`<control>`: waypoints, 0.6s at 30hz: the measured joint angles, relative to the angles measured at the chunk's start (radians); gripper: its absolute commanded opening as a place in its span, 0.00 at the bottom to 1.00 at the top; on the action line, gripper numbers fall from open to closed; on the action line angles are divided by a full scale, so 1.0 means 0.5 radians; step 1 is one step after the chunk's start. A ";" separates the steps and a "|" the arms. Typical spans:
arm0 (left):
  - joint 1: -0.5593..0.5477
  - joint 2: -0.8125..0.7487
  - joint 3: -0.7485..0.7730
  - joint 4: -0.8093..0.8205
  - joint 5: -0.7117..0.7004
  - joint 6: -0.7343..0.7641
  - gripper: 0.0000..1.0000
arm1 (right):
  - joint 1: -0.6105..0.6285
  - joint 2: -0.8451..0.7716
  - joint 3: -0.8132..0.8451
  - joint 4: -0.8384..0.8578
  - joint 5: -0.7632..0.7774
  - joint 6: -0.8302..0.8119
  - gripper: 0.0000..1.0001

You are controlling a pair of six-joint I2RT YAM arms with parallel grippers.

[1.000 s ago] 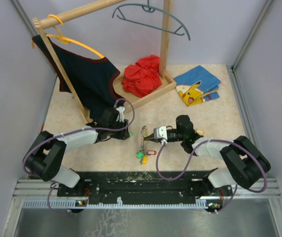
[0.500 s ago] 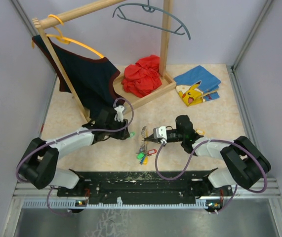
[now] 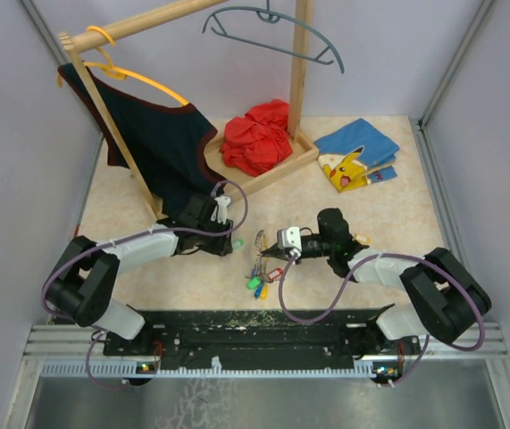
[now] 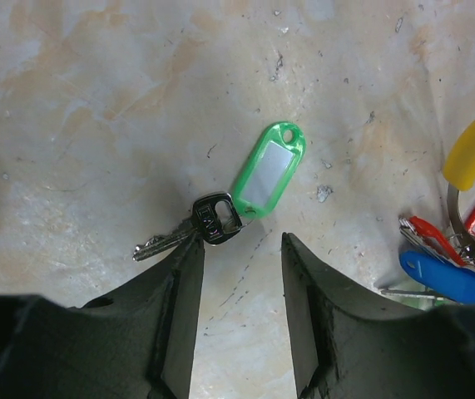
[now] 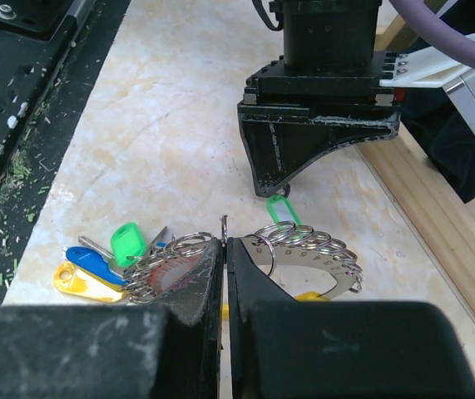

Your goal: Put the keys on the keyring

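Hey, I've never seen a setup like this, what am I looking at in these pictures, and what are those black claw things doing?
These are two robot arms bolted at a table's near edge. One picture looks down from above; the other two come from a camera on each wrist. The left gripper is open, pointing down at a loose key with a green tag lying on the table. The right gripper is shut on the keyring, which carries a bunch of coloured-tag keys. Farther back stand a wooden clothes rack and a crumpled red cloth.
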 measured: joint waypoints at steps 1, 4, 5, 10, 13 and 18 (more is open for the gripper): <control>0.000 0.008 0.007 -0.002 0.000 0.004 0.46 | 0.000 -0.001 0.002 -0.004 0.001 0.005 0.00; 0.000 0.020 0.016 0.002 -0.002 0.021 0.43 | 0.000 -0.001 0.003 -0.012 0.000 0.008 0.00; 0.000 0.024 0.017 0.002 -0.002 0.032 0.41 | 0.000 -0.001 0.003 -0.015 0.000 0.008 0.00; -0.011 0.056 0.039 0.007 0.008 0.062 0.34 | 0.000 -0.001 0.003 -0.027 0.001 0.008 0.00; -0.031 0.057 0.043 0.013 0.025 0.076 0.30 | 0.000 -0.001 0.003 -0.029 0.001 0.008 0.00; -0.053 0.057 0.043 0.012 0.054 0.084 0.25 | 0.000 -0.001 0.003 -0.033 0.001 0.011 0.00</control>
